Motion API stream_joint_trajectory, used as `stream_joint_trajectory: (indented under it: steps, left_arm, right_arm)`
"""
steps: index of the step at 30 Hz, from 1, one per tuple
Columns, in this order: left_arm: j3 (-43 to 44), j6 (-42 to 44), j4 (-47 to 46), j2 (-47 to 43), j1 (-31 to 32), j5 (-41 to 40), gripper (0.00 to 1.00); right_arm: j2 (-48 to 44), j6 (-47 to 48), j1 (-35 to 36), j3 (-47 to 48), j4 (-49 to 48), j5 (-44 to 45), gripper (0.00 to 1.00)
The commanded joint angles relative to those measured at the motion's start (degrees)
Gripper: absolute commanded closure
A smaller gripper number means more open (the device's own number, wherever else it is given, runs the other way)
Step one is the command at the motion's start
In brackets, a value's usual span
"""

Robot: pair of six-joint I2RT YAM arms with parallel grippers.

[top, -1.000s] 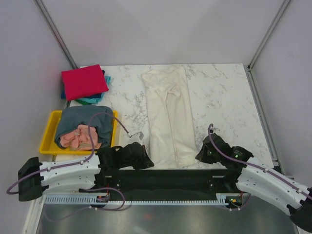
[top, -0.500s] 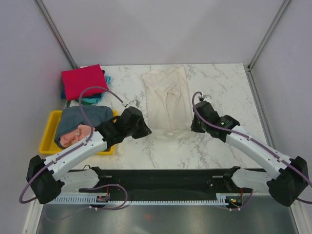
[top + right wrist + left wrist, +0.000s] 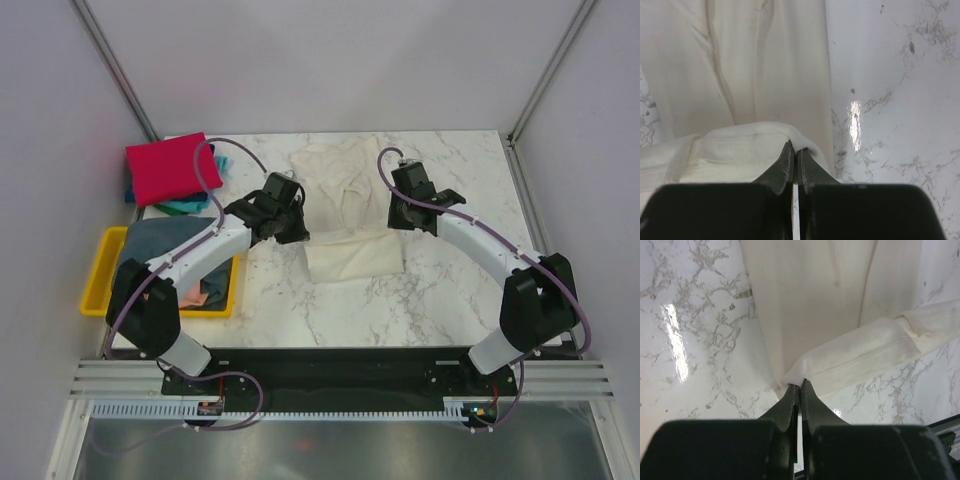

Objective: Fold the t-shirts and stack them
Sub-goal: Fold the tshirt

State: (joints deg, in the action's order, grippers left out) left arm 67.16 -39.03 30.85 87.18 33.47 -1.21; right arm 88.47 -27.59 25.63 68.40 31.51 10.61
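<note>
The cream-white t-shirt lies in the middle of the marble table, and its near end is doubled back over itself. My left gripper is shut on the folded hem's left corner. My right gripper is shut on the hem's right corner. In the left wrist view the jaws pinch a cream fold. The right wrist view shows the same at its gripper. A folded red t-shirt sits on a teal one at the far left.
A yellow tray at the left holds a slate grey-blue t-shirt, partly hidden by my left arm. Grey walls and metal posts close in the table on three sides. The black arm mount runs along the near edge.
Both arms swept from the near edge toward the far side, carrying the cream t-shirt's near hem with them. The long shirt is now doubled over to about two thirds of its length.
</note>
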Motion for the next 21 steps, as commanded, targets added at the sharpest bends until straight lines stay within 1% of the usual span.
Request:
stream_joint_trajectory:
  steps: [1,3,6,13,16,21]
  left_arm:
    - [4.30,5.18,-1.67,3.25,-2.09,0.86,0.98]
    - [5.88,6.06,-1.94,6.42,-2.97,3.57,0.98]
    - [7.99,6.94,-2.28,10.46,-4.29,5.34,0.98]
    - [12.20,7.91,-3.25,18.46,-7.45,7.45,0.96]
    - [15.71,8.88,-3.25,22.14,-8.68,8.94,0.96]
    - [19.24,9.93,-3.34,26.02,-9.65,10.00,0.96]
  right_arm:
    - [2.92,2.81,-1.81,4.28,-3.64,-2.26,1.00]
    - [4.43,2.90,-2.42,5.25,-4.08,-3.22,1.00]
    - [7.59,3.51,-3.12,7.44,-4.43,-4.19,1.00]
    - [16.37,3.86,-5.06,12.27,-5.14,-6.56,1.00]
    - [20.06,4.04,-6.02,14.38,-5.05,-6.65,1.00]
    - [24.29,4.30,-7.61,17.55,-5.14,-7.97,1.00]
